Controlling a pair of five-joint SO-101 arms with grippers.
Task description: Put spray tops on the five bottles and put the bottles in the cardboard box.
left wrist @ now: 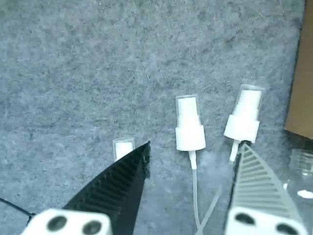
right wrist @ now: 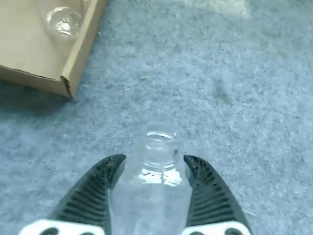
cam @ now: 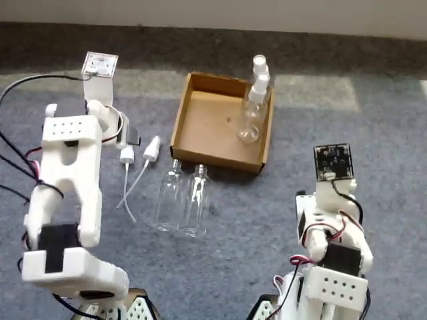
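Clear bottle, base cut off, gripped by right claw; spread left claw half-hides spray top.

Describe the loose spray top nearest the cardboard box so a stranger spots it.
Find the cardboard box on the grey carpet. On its left-arm side, loose white spray tops lie beside two open bottles. The nearest top angles its head toward the box.

The left claw hangs low with its jaws spread wide. The right claw is clamped around a clear bottle.
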